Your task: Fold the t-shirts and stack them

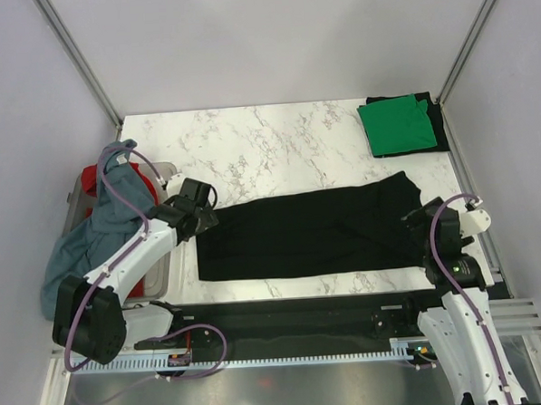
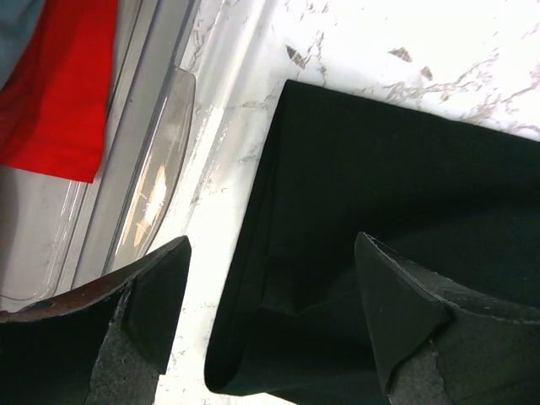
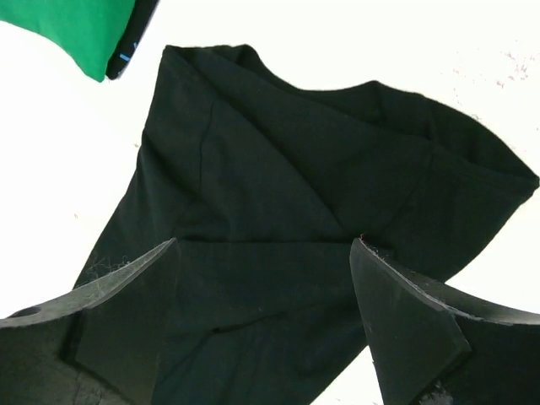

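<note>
**While both claws stand released, black shirt lies flat on table**

Where the white marble-patterned table (image 1: 249, 140) meets the room, plain pale walls close it in on three sides, with metal posts (image 1: 81, 58) running up the back corners. The black shirt (image 1: 308, 232) lies spread lengthwise along the near part of the table, folded into a long band, its surface mostly smooth with some creases at the right end.

Left gripper (image 1: 201, 206): at the shirt's left end, jaws wide apart, holding nothing; one finger over bare table, the other over cloth.

Right gripper (image 3: 263, 245): at the shirt's right end, jaws wide apart over the cloth, holding nothing.

Beyond the shirt's right end, in the far corner of the table, a folded green shirt (image 1: 395, 125) rests on another folded black one (image 1: 439, 121).

Left of the black shirt, a clear bin (image 2: 160, 169) sits at the table edge. It holds a red shirt (image 1: 90, 180), and a grey-blue shirt (image 1: 91, 239) drapes over it.
</note>
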